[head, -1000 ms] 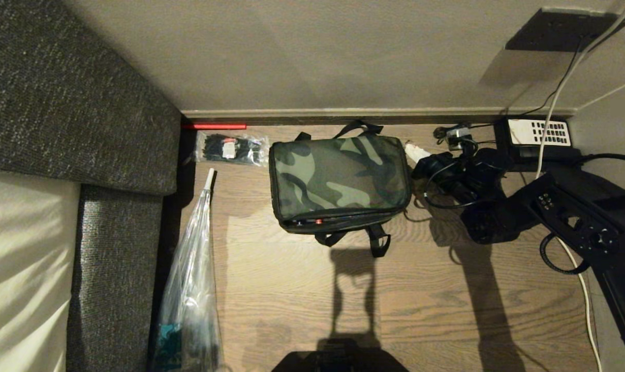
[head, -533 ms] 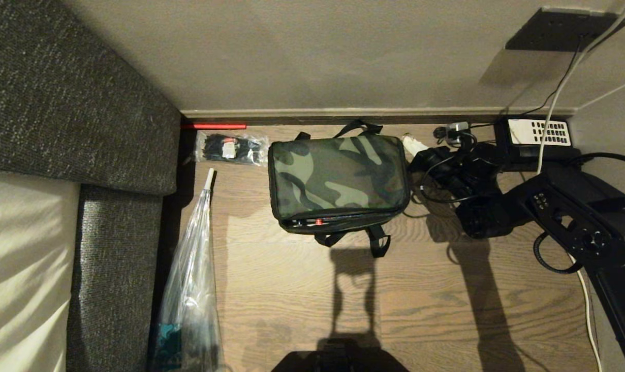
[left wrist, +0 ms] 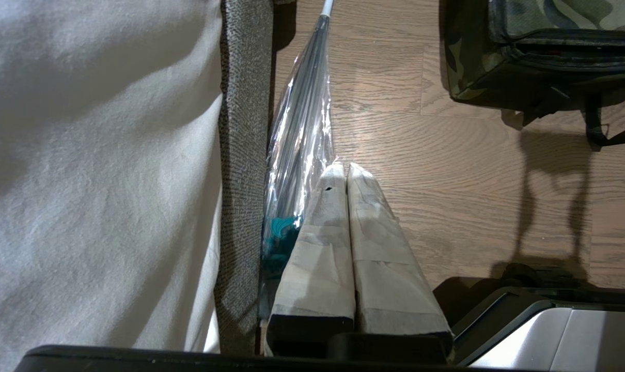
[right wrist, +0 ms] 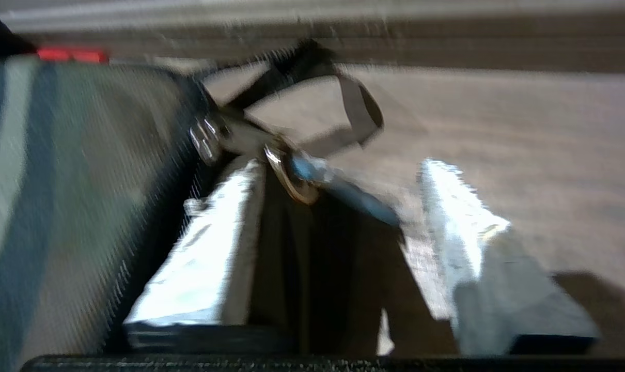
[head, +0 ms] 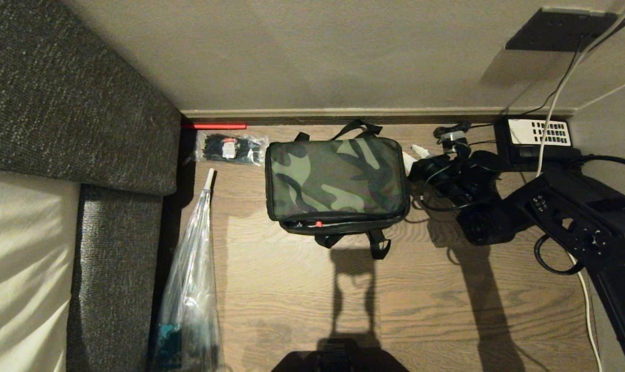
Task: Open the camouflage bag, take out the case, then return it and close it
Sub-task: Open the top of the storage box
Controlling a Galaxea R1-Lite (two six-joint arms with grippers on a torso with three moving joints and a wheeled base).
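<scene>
Right gripper [right wrist: 338,206] at the bag's right-hand end, jaws parted, pale fingers [right wrist: 209,248] standing clear on either side of a metal ring and blue tab [right wrist: 312,178]; nothing clamped between them as far as the blurred right wrist view shows. Zip hardware and a loop of black strap [right wrist: 354,103] just ahead of the fingertips, at roughly 12 o'clock from the jaws in that view. Camouflage bag [head: 337,178] immediately at 9 o'clock of the right gripper [head: 421,164] in the head view, long axis running 9 to 3 o'clock, parallel to the skirting board [head: 374,112]; lid down, front zip line with a small red spot facing 6 o'clock. Case not visible, judged to be inside. Left gripper [left wrist: 343,173] with fingers pressed together and empty, parked well off at about 7 o'clock of the bag beside the wrapped umbrella [left wrist: 302,129]; right arm judged far the nearer for the zip pull
</scene>
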